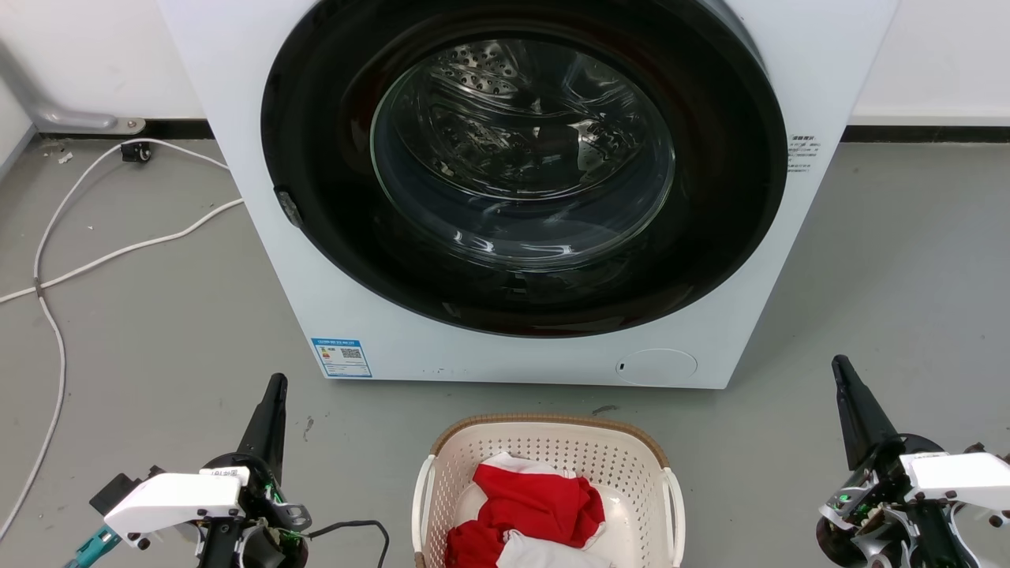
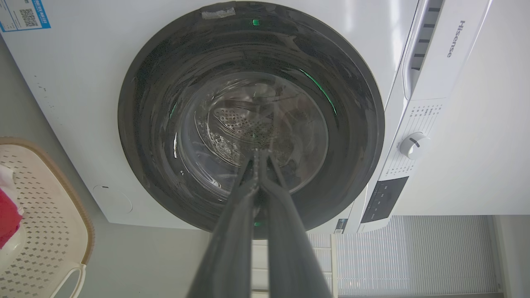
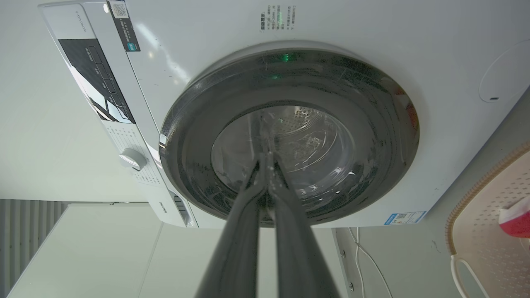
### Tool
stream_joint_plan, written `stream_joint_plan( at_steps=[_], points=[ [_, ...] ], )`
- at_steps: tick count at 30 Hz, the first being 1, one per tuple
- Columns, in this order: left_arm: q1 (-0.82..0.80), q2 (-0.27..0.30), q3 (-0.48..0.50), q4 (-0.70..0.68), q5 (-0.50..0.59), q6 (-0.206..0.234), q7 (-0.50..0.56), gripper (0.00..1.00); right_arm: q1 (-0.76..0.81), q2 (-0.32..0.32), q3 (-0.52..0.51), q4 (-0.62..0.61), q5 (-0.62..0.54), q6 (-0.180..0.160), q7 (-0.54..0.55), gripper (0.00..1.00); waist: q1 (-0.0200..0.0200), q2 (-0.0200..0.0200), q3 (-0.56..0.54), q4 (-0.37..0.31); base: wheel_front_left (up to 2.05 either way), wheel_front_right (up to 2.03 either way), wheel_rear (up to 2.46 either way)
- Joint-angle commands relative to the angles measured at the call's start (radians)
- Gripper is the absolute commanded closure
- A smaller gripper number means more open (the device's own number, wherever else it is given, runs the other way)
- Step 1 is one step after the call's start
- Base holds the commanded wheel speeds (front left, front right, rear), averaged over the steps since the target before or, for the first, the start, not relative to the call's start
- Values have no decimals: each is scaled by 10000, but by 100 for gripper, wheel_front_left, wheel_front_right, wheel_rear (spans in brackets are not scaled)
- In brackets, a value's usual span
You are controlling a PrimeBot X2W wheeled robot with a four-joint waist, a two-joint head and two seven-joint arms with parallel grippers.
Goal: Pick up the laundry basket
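Grey floor on the left, where a white cable (image 1: 55, 260) loops across it. Nearer to us is the left gripper (image 1: 276, 384), its two dark fingers pressed together tip to tip with nothing between them, pointing away at the washing machine (image 1: 473, 359).

Moving to the centre, we find the laundry basket (image 1: 544, 448). It sits on the floor at the near edge, just in front of the machine's closed round door (image 1: 521, 166) and between our two grippers, well apart from both. A red garment (image 1: 536, 501) and a bit of white cloth (image 1: 544, 554) lie loose inside it.

We'd call that a light load. The basket is thin perforated plastic, so it should be stiff enough to keep its shape but likely to flex if squeezed at the wall. The brown rim looks too broad for a sure pinch. We'd go for the white loops instead, the left handle (image 1: 422, 489) and the right handle (image 1: 675, 505), one for each arm. Lifting from one side alone would probably tip the clothes out. Smooth plastic can also slip, so the fingers should close right through the loops.

Over on the right, the right gripper (image 1: 839, 364) mirrors its partner, with its fingers closed on each other and empty. Both pairs must spread before any grab.
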Motion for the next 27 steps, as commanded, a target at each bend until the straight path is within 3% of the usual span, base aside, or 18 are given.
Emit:
stream_joint_plan(
  at_steps=[1,26,27],
  points=[
    [-84,-10,31,5,-13,-45,23,100,-115,-5,-4,7,39,-3,12,100,0,0,0,0,0,0,0],
    [-84,-10,30,4,-13,-45,24,100,-115,-5,-3,7,39,-3,11,100,0,0,0,0,0,0,0],
    [13,-2,-8,26,2,4,-12,0,18,2,4,25,-7,2,-11,0,0,0,1,0,0,0,0]
  ],
)
